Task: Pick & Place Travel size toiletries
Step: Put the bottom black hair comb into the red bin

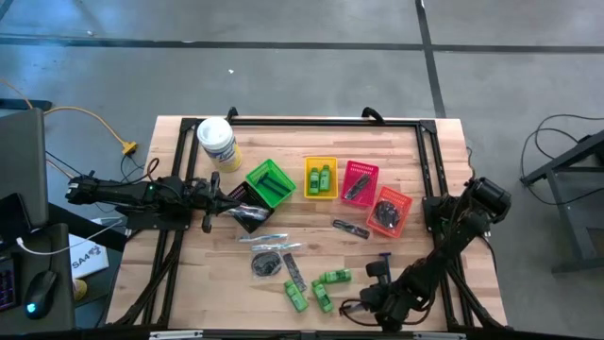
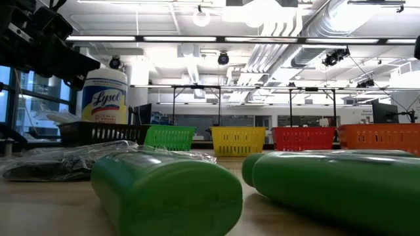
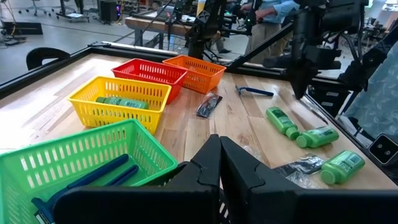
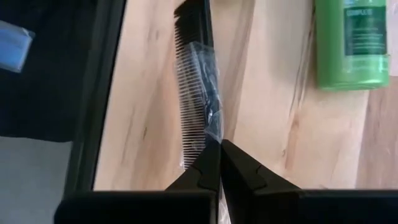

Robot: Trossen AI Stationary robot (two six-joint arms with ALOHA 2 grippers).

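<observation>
My right gripper (image 4: 219,149) hovers near the table's front edge (image 1: 351,308), slanting down, shut on a black comb (image 4: 196,81) in clear wrap. Green mini bottles (image 1: 323,288) lie beside it, and one shows in the right wrist view (image 4: 351,43). Another comb (image 1: 294,272), a dark packet (image 1: 266,264), clear-wrapped sticks (image 1: 262,237) and a blue razor (image 1: 384,257) lie flat on the wood. My left gripper (image 3: 219,168) waits shut at the table's left (image 1: 212,196), holding nothing. My right gripper pinches one end of the wrapped comb (image 4: 210,129) between its two fingertips. The fingers come from above, slanting down, and the comb runs on along their line, away from them. Whether its far end (image 4: 189,12) touches the table, I cannot tell.
A row of small baskets stands mid-table: green (image 1: 270,182) with blue razors, yellow (image 1: 321,177) with green bottles, red (image 1: 360,182), orange (image 1: 390,211), and a black one (image 1: 247,215) by the left gripper. A white tub (image 1: 217,142) stands far left. One more comb (image 1: 351,228) lies in front of the baskets.
</observation>
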